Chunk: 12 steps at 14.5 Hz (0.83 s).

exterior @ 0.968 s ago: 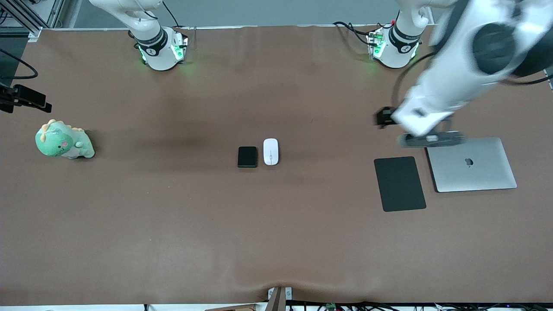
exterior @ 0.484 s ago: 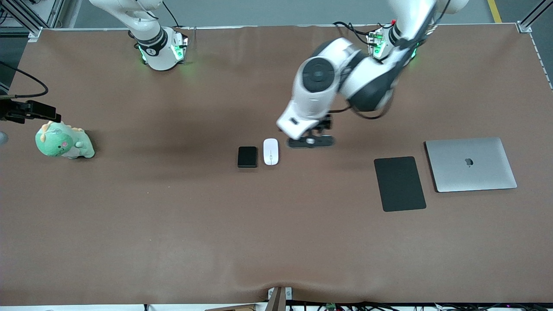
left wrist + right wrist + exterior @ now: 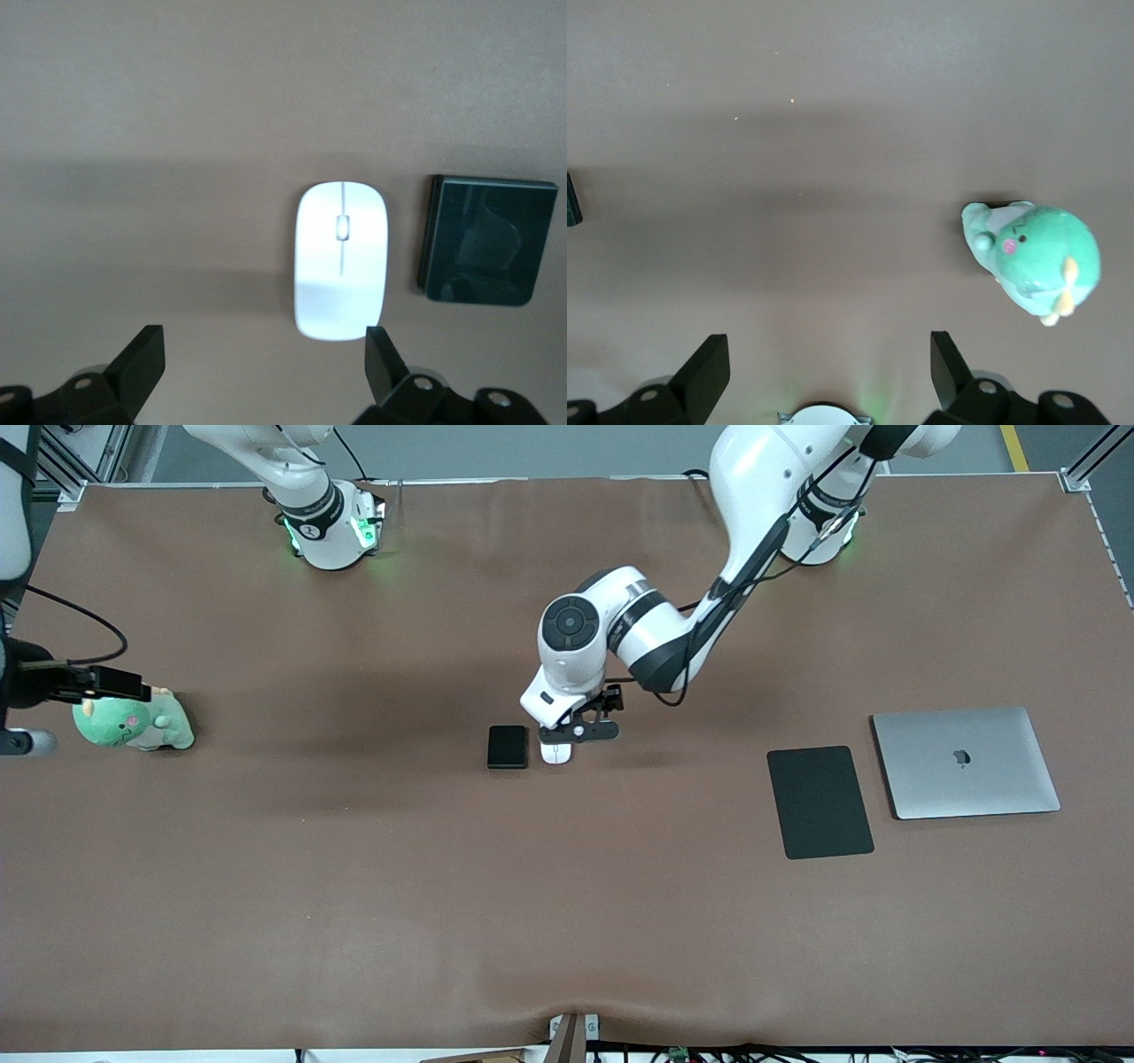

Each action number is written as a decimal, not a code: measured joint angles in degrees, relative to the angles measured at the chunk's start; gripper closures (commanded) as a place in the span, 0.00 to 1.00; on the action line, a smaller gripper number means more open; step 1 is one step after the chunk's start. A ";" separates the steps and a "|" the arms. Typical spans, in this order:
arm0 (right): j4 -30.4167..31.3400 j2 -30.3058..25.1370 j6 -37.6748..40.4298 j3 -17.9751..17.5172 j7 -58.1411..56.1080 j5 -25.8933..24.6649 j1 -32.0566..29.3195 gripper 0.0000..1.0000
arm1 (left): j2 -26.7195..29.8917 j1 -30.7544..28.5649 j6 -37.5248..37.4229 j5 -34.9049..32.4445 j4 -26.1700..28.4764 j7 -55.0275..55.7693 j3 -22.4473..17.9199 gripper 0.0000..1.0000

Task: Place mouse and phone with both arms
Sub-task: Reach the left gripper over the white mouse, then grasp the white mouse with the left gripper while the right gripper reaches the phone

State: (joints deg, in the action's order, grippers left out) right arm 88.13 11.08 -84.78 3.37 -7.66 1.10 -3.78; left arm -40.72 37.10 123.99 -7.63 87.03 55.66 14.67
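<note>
With its jaws spread wide over the mouse [image 3: 340,259], the left gripper [image 3: 266,363] risks nudging the phone [image 3: 485,240] lying just beside it; the right gripper [image 3: 824,367], jaws likewise apart, waits near the plush dinosaur [image 3: 1034,261].

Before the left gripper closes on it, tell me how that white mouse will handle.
The mouse looks smooth and glossy, so the open left gripper may slip on its rounded sides. It is small and low, probably light and rigid. It lies flat, so it should slide rather than roll, perhaps into the phone beside it.
</note>
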 measured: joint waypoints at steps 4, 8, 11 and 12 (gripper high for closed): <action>2.90 0.10 -3.55 -0.39 1.87 2.70 0.30 0.00 | -3.57 1.12 5.56 -0.04 -0.11 0.59 -0.06 0.00; 5.72 0.11 -7.15 -1.07 9.28 3.59 4.93 0.00 | -4.74 1.16 6.13 -0.04 -0.22 1.80 -0.13 0.02; 6.93 0.11 -8.60 -1.30 14.03 3.59 9.32 0.00 | -6.23 1.46 8.46 -0.05 -0.23 3.29 -0.15 0.08; 7.15 0.11 -9.04 -1.34 14.79 3.59 10.41 0.00 | -6.68 1.56 9.05 -0.05 -0.23 3.55 -0.18 0.10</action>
State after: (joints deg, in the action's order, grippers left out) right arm 95.28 11.20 -93.83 2.03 7.13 4.69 6.63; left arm -47.39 38.67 133.04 -7.68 86.80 59.21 14.49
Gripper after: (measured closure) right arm 0.000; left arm 0.035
